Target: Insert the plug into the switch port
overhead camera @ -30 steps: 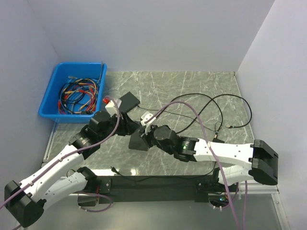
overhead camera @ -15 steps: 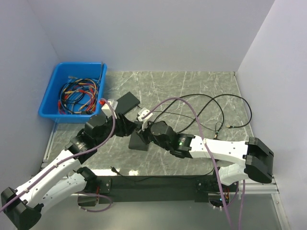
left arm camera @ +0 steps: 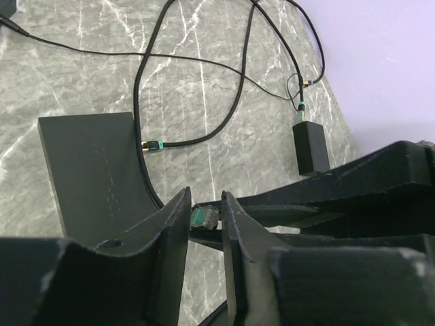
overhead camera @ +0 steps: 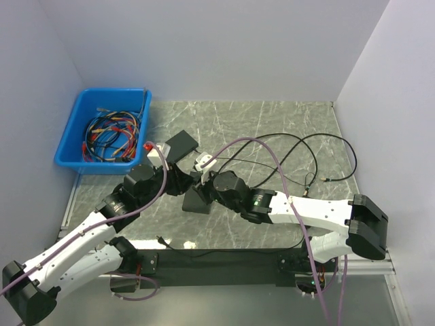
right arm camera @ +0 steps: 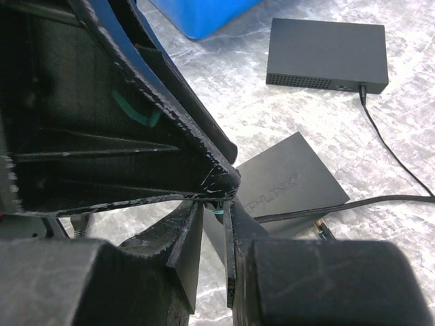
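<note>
Operator: Since a second ago the left arm [overhead camera: 88,234] has barely moved, and its jaws have drawn closer together. Confirm the present state.

Technician: Both grippers meet above the near switch [overhead camera: 195,202], which lies flat, label up, toward the near edge of the table. A second switch [overhead camera: 182,144] lies farther back, beside the blue bin [overhead camera: 71,125]. The right gripper [right arm camera: 213,207] is clamped on the plug [left arm camera: 202,217]. The left gripper [left arm camera: 205,197] has a finger close on each side of the same plug. Whether they bear on it yet cannot be told.

Operator: Hazards from here?

Technician: By judgement only. One: if the right gripper lets go before the left has a firm hold, the plug drops onto the near switch. Two: the cable [left arm camera: 143,102] trails across the table and along that switch, and its drag could twist the plug in a light pinch. Three: the fingertips are crowded, so a small error may knock them together. Four: nothing shows the near switch fastened, so it may slide when pushed.

Operator: Plug position and heading?

Technician: It is held clear of the table, between the two grippers. Its long axis seems roughly level, in line with the right gripper's fingers and crosswise to the left gripper's gap. A green band shows at one end; which end leads cannot be told
</note>
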`<state>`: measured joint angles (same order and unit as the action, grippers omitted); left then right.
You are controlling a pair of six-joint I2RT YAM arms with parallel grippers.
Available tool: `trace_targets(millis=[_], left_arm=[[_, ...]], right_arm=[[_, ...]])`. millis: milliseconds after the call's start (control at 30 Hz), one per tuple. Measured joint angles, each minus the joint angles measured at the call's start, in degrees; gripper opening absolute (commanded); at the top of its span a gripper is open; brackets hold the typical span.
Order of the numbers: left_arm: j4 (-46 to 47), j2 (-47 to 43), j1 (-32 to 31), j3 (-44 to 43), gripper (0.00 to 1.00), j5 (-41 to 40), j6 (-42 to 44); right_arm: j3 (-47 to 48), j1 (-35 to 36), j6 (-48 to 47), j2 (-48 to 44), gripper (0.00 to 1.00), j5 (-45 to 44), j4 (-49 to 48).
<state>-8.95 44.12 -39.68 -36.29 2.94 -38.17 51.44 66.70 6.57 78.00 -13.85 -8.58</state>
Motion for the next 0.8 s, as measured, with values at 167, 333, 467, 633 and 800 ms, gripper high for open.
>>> trace_targets(millis=[167, 333, 467, 633, 800], left_arm=[[1.9, 0.4, -0.8, 0.5, 0.18, -0.5, -0.2], [3.7, 0.6, -1.5, 0.5, 0.01, -0.8, -0.5], [5.7, 0.8, -2.2, 0.5, 0.01, -0.2, -1.3], [5.6, 1.9, -2.4, -0.5, 0.01, -0.3, -2.2], [3.7, 6.7, -2.0, -0.6, 0.01, -2.3, -4.2]], right_arm=[[-0.4, -0.2, 0.7, -1.0, 0.0, 0.0, 0.2], [-2.2, -0.6, 2.0, -4.3, 0.0, 0.8, 0.2], [-3.6, -1.1, 3.3, -7.5, 0.09, 1.4, 0.4], [-5.3, -1.2, 4.9, -11.7, 0.57, -0.4, 0.1], [-6.6, -1.4, 5.6, -19.4, 0.58, -5.4, 0.1]])
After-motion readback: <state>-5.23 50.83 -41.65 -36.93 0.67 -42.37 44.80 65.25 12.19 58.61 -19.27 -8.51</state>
